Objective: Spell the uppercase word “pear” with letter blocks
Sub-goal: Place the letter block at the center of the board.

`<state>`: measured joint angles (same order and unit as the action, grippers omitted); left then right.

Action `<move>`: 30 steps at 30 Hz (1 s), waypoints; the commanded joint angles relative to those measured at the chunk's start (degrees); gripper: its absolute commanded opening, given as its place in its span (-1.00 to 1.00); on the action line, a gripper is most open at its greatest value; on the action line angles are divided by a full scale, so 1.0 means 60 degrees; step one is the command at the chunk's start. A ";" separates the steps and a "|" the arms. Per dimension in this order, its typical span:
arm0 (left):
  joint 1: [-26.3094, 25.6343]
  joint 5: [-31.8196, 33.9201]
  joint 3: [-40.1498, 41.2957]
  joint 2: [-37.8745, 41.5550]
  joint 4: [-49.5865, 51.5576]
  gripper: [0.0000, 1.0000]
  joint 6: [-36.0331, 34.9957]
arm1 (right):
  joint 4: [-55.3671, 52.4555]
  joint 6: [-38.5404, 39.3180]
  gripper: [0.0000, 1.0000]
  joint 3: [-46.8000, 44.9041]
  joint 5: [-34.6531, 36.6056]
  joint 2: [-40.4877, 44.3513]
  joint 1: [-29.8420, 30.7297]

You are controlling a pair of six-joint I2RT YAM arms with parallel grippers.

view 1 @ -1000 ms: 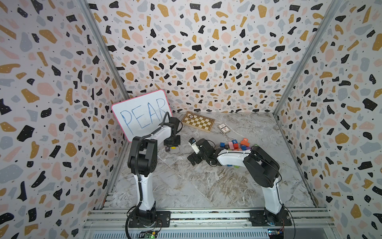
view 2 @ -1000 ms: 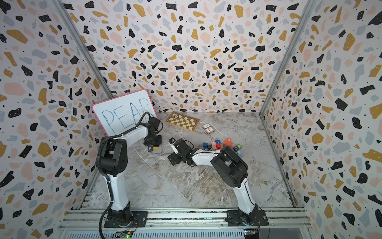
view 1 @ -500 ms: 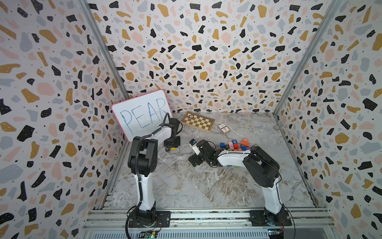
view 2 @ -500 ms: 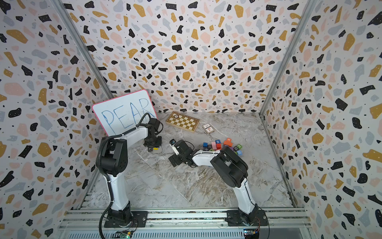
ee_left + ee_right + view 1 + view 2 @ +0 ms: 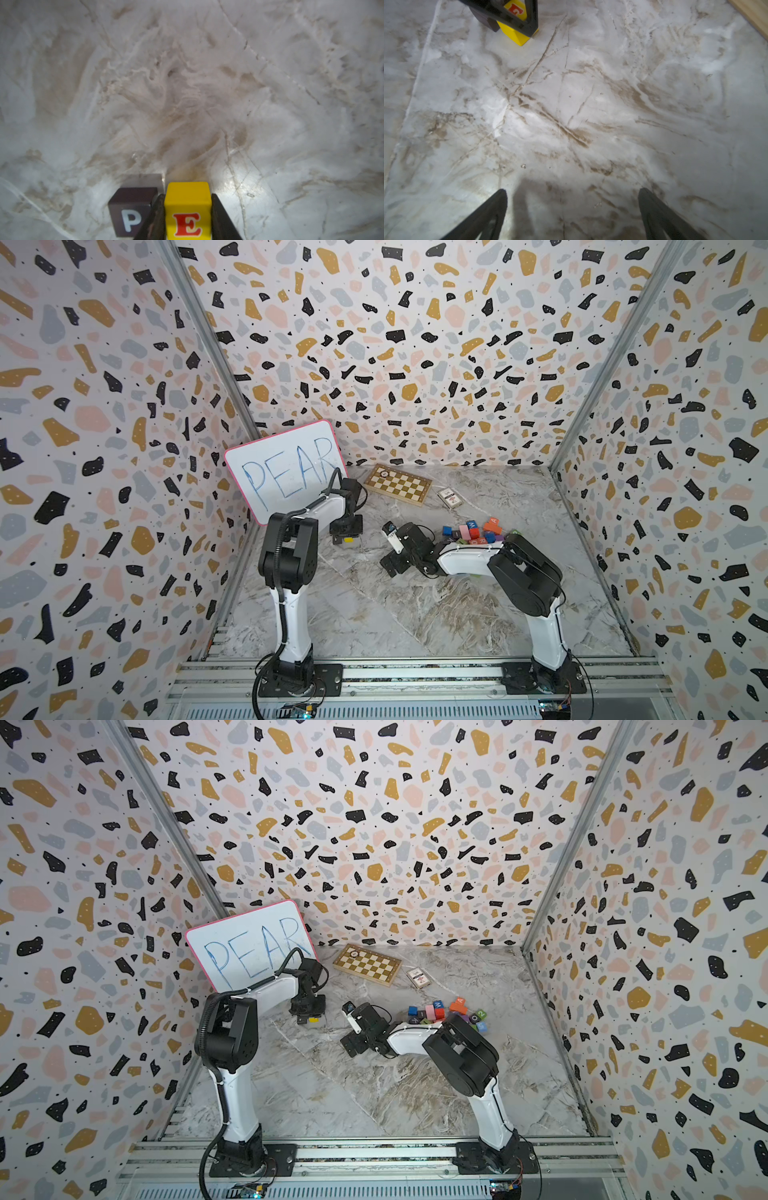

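Note:
The yellow block with a red E stands on the marble floor, with my left gripper shut on it, one finger on each side. Close beside it stands the dark block with a pale P, with one finger in the gap between them. In both top views this pair lies in front of the whiteboard. The orange A block sits on the pile of coloured blocks to the right; I cannot pick out the R. My right gripper hangs open and empty over bare floor.
A whiteboard reading PEAR leans in the back left corner. A chessboard and a card deck lie at the back. Patterned walls close in three sides.

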<state>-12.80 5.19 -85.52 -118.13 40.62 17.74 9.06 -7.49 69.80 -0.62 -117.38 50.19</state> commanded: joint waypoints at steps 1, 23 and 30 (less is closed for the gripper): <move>0.0053 0.0098 0.0096 -0.0077 0.0056 -0.33 0.0098 | 0.0030 -0.0070 0.99 -0.0032 0.0003 0.0560 -0.0036; 0.0059 0.0187 0.0076 0.0042 0.0173 -0.24 0.0296 | -0.0011 -0.0099 0.99 -0.0016 -0.0027 0.0594 -0.0031; 0.0053 0.0221 0.0027 0.0214 0.0188 -0.19 0.0343 | -0.0030 -0.0085 0.99 0.0009 -0.0012 0.0653 -0.0060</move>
<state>-12.80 5.52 -85.52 -118.13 40.71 19.14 9.04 -7.66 69.80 -0.67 -117.36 50.09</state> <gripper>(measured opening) 0.402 0.997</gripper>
